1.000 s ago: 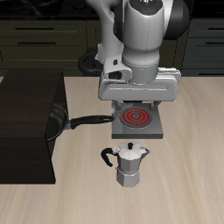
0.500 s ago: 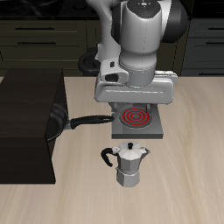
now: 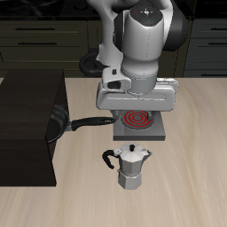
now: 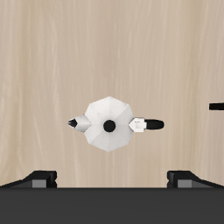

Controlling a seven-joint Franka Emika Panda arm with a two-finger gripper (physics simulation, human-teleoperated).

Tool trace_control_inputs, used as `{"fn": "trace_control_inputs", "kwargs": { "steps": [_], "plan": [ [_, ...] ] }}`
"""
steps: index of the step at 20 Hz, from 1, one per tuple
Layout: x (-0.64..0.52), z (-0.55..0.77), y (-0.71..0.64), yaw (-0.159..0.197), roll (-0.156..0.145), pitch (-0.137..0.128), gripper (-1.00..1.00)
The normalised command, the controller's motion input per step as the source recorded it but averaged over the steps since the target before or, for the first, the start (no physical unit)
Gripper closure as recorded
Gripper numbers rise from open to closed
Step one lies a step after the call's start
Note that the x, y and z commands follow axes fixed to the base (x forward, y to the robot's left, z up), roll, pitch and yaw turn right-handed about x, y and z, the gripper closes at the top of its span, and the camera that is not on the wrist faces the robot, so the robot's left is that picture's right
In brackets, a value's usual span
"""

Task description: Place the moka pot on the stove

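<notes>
The silver moka pot stands upright on the table near the front edge, with its black handle to one side. The wrist view shows it from straight above, black lid knob in the middle. The grey stove with red coil rings lies just behind the pot, partly hidden by my hand. My gripper hangs above the stove's front part, higher than the pot. It is open and empty; both fingertips stand wide apart in the wrist view.
A black frying pan sits partly inside a large black box beside the stove, its handle pointing at the stove. The edge of the box shows in the wrist view. Dark cabinets stand behind the table.
My gripper has come a little lower and nearer the table's front edge, toward the moka pot. The pot, stove and pan have not moved.
</notes>
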Motion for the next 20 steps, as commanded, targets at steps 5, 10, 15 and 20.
{"fn": "trace_control_inputs", "kwargs": {
  "steps": [5,10,15,20],
  "plan": [
    [0.1,-0.13,-0.03,-0.013,-0.018,-0.004,-1.0],
    [0.01,-0.22,0.05,-0.025,-0.009,0.009,-1.0],
    [-0.08,-0.18,0.07,0.04,-0.008,-0.047,-1.0],
    [0.01,-0.24,-0.04,-0.005,-0.01,0.005,-1.0]
  ]
}}
